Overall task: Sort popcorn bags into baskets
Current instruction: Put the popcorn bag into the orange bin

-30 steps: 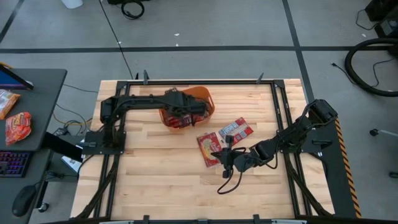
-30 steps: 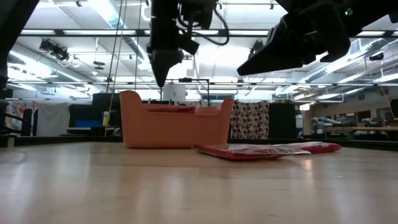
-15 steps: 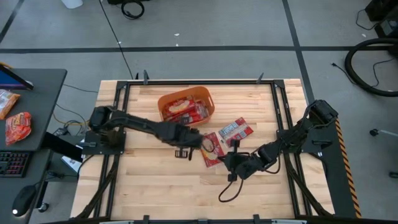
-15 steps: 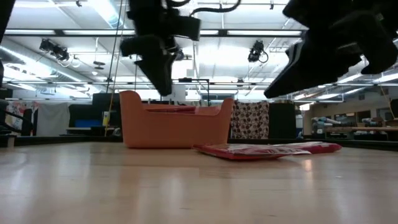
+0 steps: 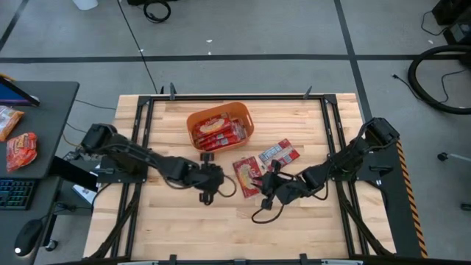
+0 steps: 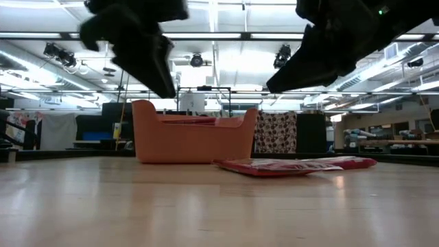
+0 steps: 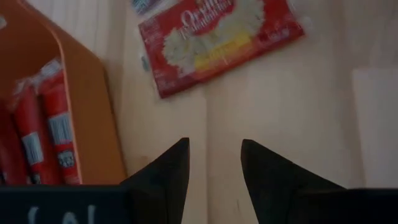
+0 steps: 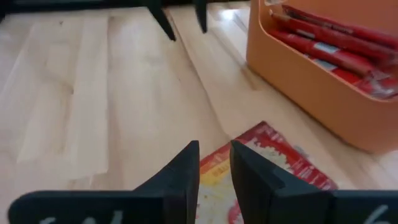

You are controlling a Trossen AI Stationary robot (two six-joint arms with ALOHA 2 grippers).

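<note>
The orange basket (image 5: 221,126) stands at the table's far middle with several red popcorn bags in it; it also shows in the low view (image 6: 195,134). Two more popcorn bags lie flat on the wood, one (image 5: 246,173) in front of the basket and one (image 5: 280,153) to its right. My left gripper (image 5: 213,182) hovers open and empty just left of the nearer bag (image 7: 217,43). My right gripper (image 8: 214,152) hovers over that bag's near right end (image 8: 267,165), fingers a narrow gap apart and empty.
A side desk to the table's left carries two orange-red snack packs (image 5: 20,151) and a keyboard. Dark frame rails (image 5: 140,125) run along the table's edges. A black cable (image 5: 261,213) loops below my right gripper. Bare wood lies toward the near edge.
My left gripper has left the place above the basket and gone toward the table's near edge, then a little left, ending beside the nearer bag. The basket and both loose bags have stayed where they were.
</note>
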